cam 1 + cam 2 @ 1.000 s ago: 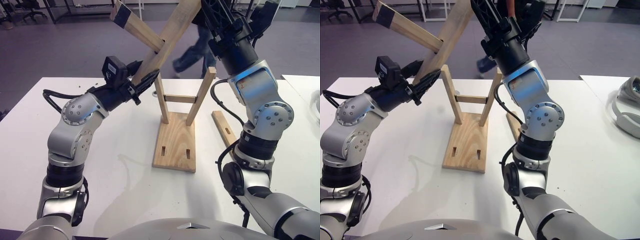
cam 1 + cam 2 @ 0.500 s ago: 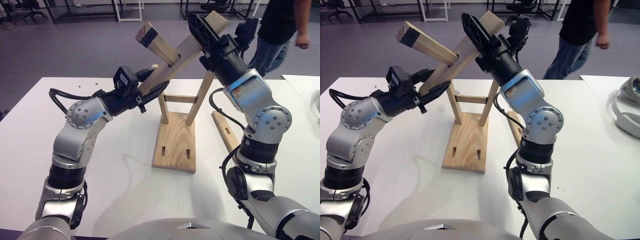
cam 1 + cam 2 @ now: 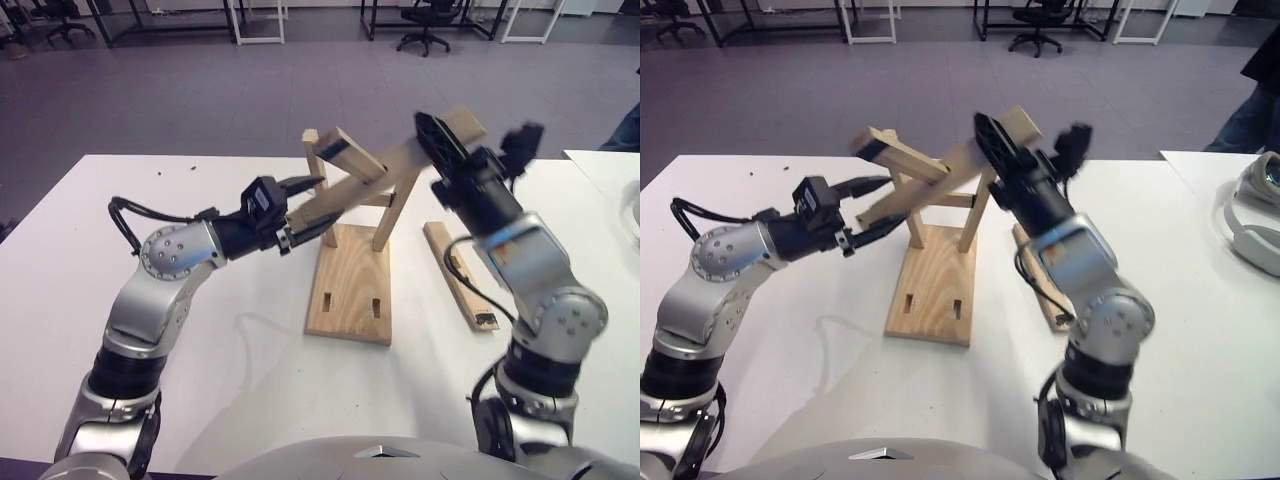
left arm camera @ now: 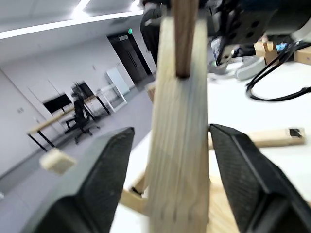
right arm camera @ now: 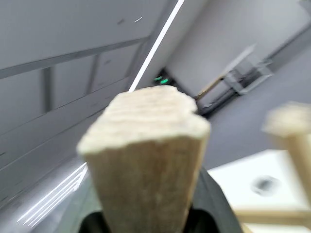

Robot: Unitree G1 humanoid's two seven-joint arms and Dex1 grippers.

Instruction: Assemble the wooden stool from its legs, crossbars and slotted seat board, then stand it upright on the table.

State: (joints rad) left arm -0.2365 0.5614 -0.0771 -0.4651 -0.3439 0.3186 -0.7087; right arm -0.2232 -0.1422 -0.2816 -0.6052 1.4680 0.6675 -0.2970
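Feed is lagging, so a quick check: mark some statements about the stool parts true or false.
1. The seat board lies flat on the table with two legs standing in it. True.
2. Its near slots are filled. False: both are empty.
3. The right hand grips the tilted leg frame, clear of the table. True.
4. A loose wooden bar lies left of the board. False: it lies on the right.

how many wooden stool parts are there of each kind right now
seat board: 1
legs standing in it: 2
crossbar between them: 1
joined pieces held aloft: 2
loose slotted piece lying flat: 1
total: 7
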